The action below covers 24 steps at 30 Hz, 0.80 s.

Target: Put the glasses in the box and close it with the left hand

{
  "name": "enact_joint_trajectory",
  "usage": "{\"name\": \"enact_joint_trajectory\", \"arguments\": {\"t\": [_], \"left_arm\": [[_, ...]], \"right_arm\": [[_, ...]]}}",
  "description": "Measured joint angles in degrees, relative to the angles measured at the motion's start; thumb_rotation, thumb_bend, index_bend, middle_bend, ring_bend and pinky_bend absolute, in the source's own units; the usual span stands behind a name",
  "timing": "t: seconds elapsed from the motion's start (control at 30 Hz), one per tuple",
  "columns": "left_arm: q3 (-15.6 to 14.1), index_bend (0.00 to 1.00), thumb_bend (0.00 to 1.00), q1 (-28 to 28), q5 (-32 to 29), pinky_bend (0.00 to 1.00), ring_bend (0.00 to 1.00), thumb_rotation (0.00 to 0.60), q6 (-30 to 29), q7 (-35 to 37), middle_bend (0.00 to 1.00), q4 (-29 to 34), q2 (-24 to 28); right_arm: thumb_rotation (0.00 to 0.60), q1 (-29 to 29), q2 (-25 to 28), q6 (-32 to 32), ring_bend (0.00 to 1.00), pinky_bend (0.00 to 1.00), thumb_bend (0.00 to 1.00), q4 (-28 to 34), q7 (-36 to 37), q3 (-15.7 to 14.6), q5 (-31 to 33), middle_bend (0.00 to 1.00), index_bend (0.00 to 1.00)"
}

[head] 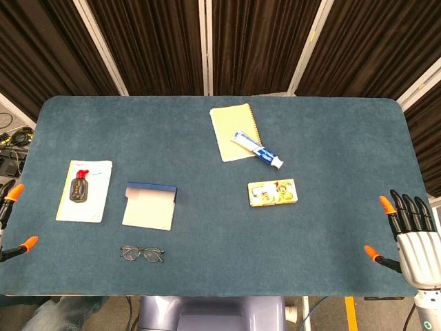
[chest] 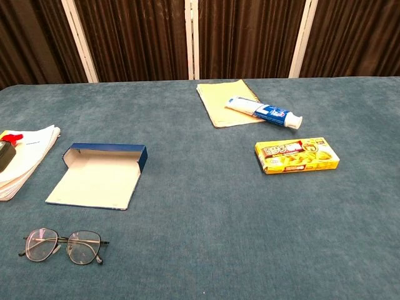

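The glasses (head: 142,254) (chest: 63,245) lie folded on the blue table near its front edge, left of centre. Just behind them sits the open box (head: 149,205) (chest: 100,175), a flat blue case with a cream inside and its lid wall raised at the back. My left hand (head: 9,221) shows only as orange fingertips at the left edge of the head view, spread and holding nothing, well left of the glasses. My right hand (head: 412,234) hovers at the front right corner, fingers spread and empty. The chest view shows neither hand.
A white booklet (head: 85,191) with a small black and red bottle (head: 80,187) on it lies left of the box. A yellow notepad (head: 233,132) with a toothpaste tube (head: 258,149) lies at the back centre. A yellow carton (head: 272,192) lies right of centre.
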<state>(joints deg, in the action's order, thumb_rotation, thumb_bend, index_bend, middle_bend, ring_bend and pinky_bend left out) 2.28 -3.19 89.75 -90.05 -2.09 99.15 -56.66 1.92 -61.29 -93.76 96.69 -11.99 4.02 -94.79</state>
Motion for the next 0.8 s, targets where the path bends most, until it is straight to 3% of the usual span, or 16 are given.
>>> {"name": "enact_joint_trajectory", "arguments": {"t": [0.37, 0.53, 0.6, 0.8], "left_arm": [[-0.2, 0.00, 0.00, -0.3, 0.2, 0.00, 0.00, 0.600, 0.8, -0.3, 0.00, -0.1, -0.3], [-0.8, 0.00, 0.00, -1.7, 0.5, 0.00, 0.00, 0.600, 4.3, -1.8, 0.00, 0.0, -1.5], [-1.1, 0.04, 0.01, -2.7, 0.4, 0.00, 0.00, 0.600, 6.7, -3.3, 0.00, 0.3, -2.4], [-1.5, 0.29, 0.15, -6.6, -0.9, 0.00, 0.00, 0.600, 14.9, -7.7, 0.00, 1.7, -7.2]], "right_arm": [[0.600, 0.0, 0.1, 0.7, 0.00, 0.00, 0.00, 0.2, 0.2, -0.2, 0.5, 0.00, 0.00], [0.600, -0.1, 0.4, 0.7, 0.00, 0.00, 0.00, 0.4, 1.2, -0.1, 0.9, 0.00, 0.00], [0.600, -0.1, 0.7, 0.7, 0.00, 0.00, 0.00, 0.4, 1.9, 0.1, 1.4, 0.00, 0.00], [0.600, 0.1, 1.0, 1.4, 0.00, 0.00, 0.00, 0.2, 3.1, 0.2, 2.2, 0.00, 0.00]]}}
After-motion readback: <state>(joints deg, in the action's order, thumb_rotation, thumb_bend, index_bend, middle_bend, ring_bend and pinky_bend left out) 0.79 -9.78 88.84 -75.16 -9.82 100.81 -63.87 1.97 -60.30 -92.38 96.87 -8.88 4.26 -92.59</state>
